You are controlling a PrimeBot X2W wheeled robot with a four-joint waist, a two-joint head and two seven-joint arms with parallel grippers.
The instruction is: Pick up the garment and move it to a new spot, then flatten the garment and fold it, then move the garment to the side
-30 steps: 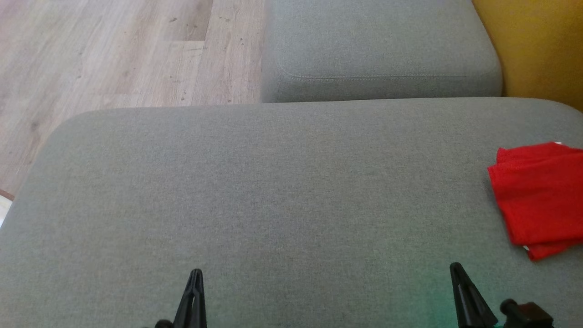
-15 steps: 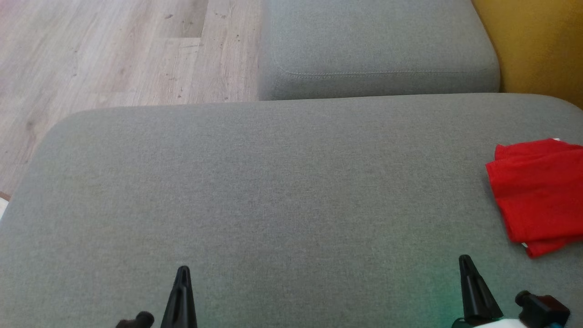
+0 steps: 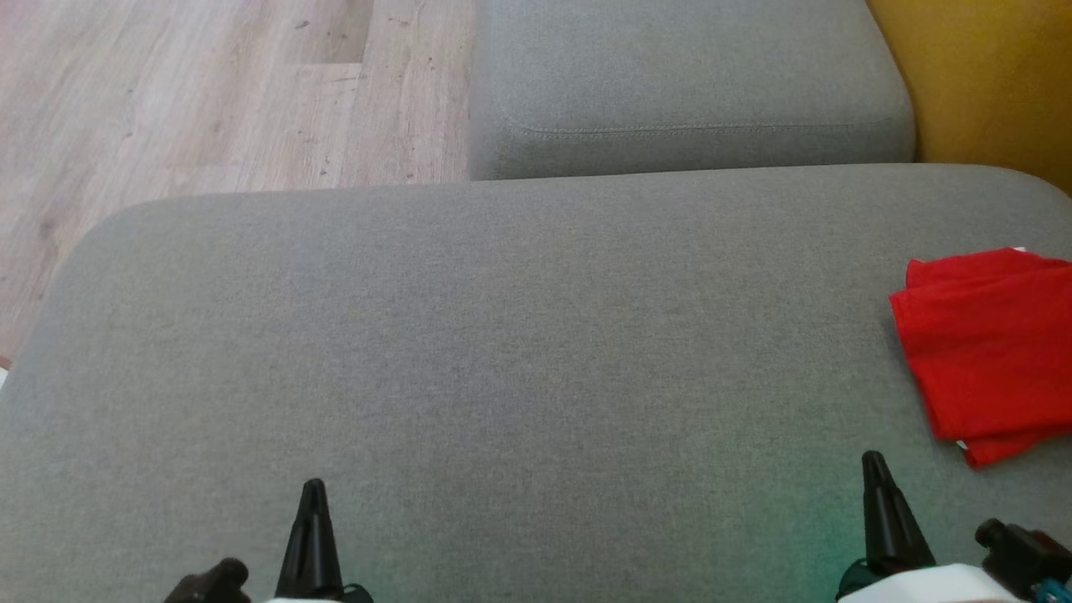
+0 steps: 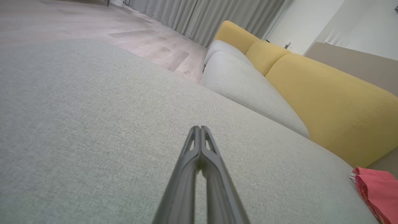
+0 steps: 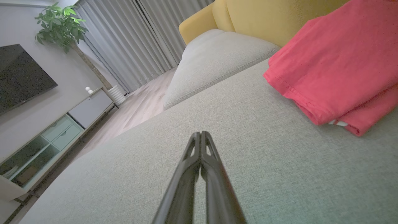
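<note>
A red garment (image 3: pixel 988 352) lies folded in a neat stack at the right edge of the grey sofa seat (image 3: pixel 502 352). The right wrist view has the garment (image 5: pixel 335 62) close by at the upper right, and the left wrist view catches a corner of the garment (image 4: pixel 377 189) at the lower right. My left gripper (image 3: pixel 313 487) is at the lower left, shut and empty, with its tips pressed together in its own wrist view (image 4: pixel 199 127). My right gripper (image 3: pixel 873 458) is at the lower right, shut and empty (image 5: pixel 200 133), a short way left of and nearer than the garment.
A second grey cushion (image 3: pixel 687 84) adjoins the seat at the back, with a yellow backrest (image 3: pixel 988 75) to the right. Wooden floor (image 3: pixel 184 100) lies beyond the seat's left edge. A TV cabinet (image 5: pixel 56 130), a plant (image 5: pixel 60 25) and curtains (image 5: pixel 140 40) stand across the room.
Both grippers have spread apart, the left one leftward and the right one rightward and a little up the view. The camera has shifted slightly. The garment lies as before.
</note>
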